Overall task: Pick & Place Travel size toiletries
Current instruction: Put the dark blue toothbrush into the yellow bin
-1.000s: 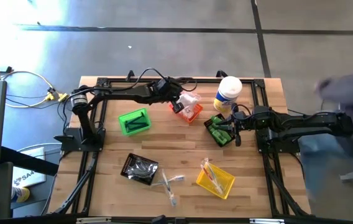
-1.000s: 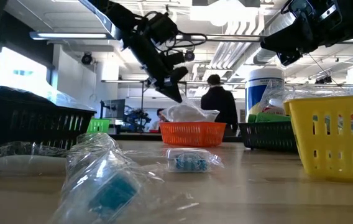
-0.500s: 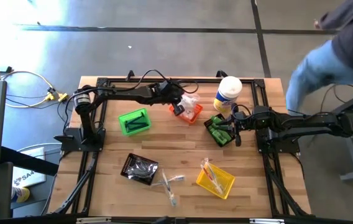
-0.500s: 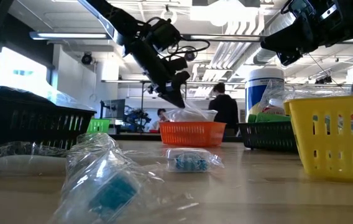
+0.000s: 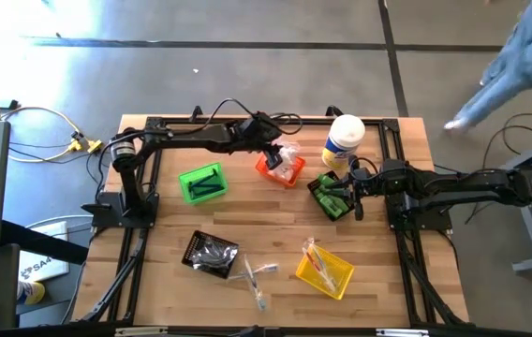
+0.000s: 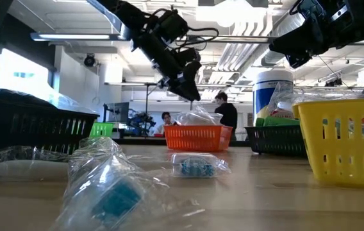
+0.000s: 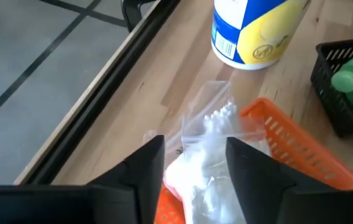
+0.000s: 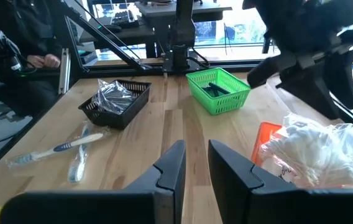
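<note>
Toiletries lie sorted across the wooden table [image 5: 275, 220]: a crinkly clear packet of white cotton swabs [image 7: 210, 165] sits heaped in the small orange mesh bin [image 5: 280, 168], green mini bottles [image 5: 330, 190] fill a dark bin next to the tall white-lidded canister with yellow label [image 5: 343, 142], dark thin pieces lie in the green bin [image 5: 202, 183], a shiny crumpled wrapper fills the black bin [image 5: 211, 254], and clear-wrapped toothbrushes [image 5: 258, 274] rest loose on the wood between that black bin and the yellow bin [image 5: 325, 269]. The left gripper [image 5: 276, 153] hangs just above the orange bin, its two dark fingers [image 7: 148, 165] parted with the swab packet showing in the gap below them, not clamped on it. The right gripper [image 5: 348, 195] hovers over the dark bin of green bottles, its fingers [image 8: 173, 165] close together with a narrow gap and nothing between them. In the low view, more clear packets [image 6: 195, 165] lie on the near table, and people [image 6: 223, 112] stand in the room beyond
</note>
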`<state>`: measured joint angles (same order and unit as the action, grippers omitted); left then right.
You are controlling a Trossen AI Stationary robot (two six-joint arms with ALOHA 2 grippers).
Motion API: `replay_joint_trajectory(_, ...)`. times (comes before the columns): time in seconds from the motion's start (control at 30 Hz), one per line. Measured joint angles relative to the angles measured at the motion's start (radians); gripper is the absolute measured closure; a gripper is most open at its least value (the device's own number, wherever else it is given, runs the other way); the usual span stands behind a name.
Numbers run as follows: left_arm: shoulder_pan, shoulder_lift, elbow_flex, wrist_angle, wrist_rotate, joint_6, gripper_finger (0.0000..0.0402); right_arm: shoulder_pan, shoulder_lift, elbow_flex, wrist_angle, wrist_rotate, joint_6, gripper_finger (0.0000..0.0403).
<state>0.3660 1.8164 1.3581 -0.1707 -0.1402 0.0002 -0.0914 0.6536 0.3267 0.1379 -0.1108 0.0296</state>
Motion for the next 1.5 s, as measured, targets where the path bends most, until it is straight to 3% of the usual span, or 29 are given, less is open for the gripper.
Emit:
replay_joint_trajectory(0.2, 0.0, 0.0, 0.109, -0.173, 0.0, -0.074, 0.0199, 0.0, 0.0, 0.0, 0.0, 0.0, 0.0, 0.0342)
replay_joint_trajectory(0.37, -0.009, 0.0, 0.188, -0.376, 0.057, -0.171, 0.0197, 0.0, 0.0, 0.0, 0.0, -0.003, 0.0, 0.0342)
replay_joint_trajectory(0.57, -0.086, -0.007, 0.194, -0.441, 0.084, -0.153, 0.0198, 0.0, 0.0, 0.0, 0.0, -0.003, 0.0, 0.0342)
replay_joint_trajectory(0.77, -0.181, -0.007, 0.168, -0.371, 0.082, -0.134, 0.0242, 0.0, 0.0, 0.0, 0.0, -0.062, 0.004, 0.0342)
replay_joint_trajectory(1.0, -0.271, -0.007, 0.058, -0.011, 0.078, -0.129, 0.033, 0.0, 0.0, 0.0, 0.0, -0.103, 0.004, 0.0342)
replay_joint_trajectory(1.13, -0.312, -0.007, -0.021, 0.112, 0.078, -0.136, 0.0372, 0.0, 0.0, 0.0, -0.003, -0.104, 0.004, 0.0342)
replay_joint_trajectory(1.27, -0.363, -0.007, -0.079, 0.138, 0.075, -0.162, 0.0398, 0.0, 0.0, 0.0, -0.018, -0.108, 0.005, 0.0342)
replay_joint_trajectory(1.5, -0.461, -0.007, -0.125, 0.049, 0.075, -0.216, 0.0396, 0.0, 0.0, 0.0, -0.02, -0.108, 0.026, 0.0342)
